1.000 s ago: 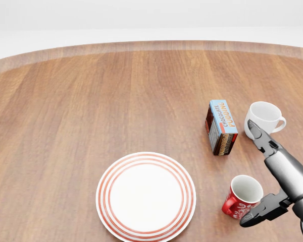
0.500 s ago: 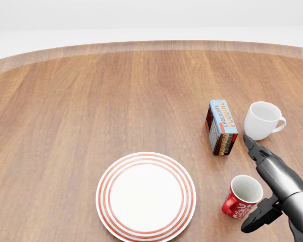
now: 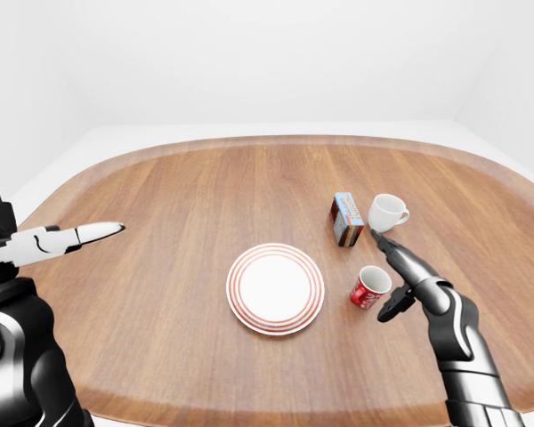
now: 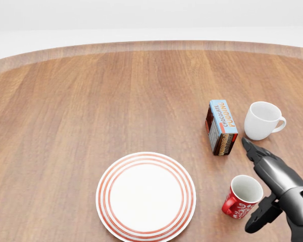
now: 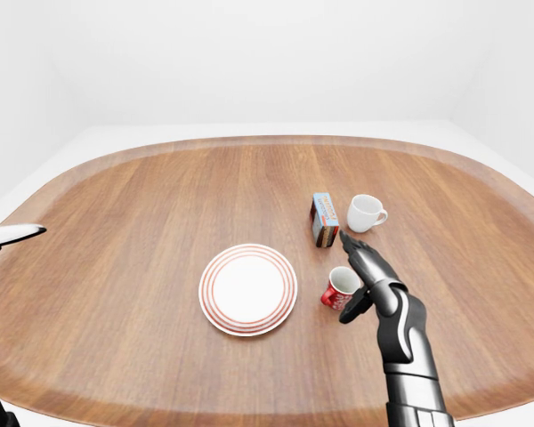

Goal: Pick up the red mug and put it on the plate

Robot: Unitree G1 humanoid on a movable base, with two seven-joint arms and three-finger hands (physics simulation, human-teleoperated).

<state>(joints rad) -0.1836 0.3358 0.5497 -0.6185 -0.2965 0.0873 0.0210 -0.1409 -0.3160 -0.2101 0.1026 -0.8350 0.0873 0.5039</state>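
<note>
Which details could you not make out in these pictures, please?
- Right hand: head view's right and bottom edges crop it; contact with the red mug is unclear in every view.
- Red mug's white lettering: too small to read, partly behind the thumb.
- Left hand: absent from the head view, cropped by the right-eye view's left edge.
- Pudding box: small print is unreadable.

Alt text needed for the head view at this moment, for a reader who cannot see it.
The robot's right hand, fingers open, stands just right of an upright red mug near the picture's bottom right on a wooden table. A red-ringed white plate lies empty to the mug's left; a chocolate pudding box and white mug stand above.
</note>
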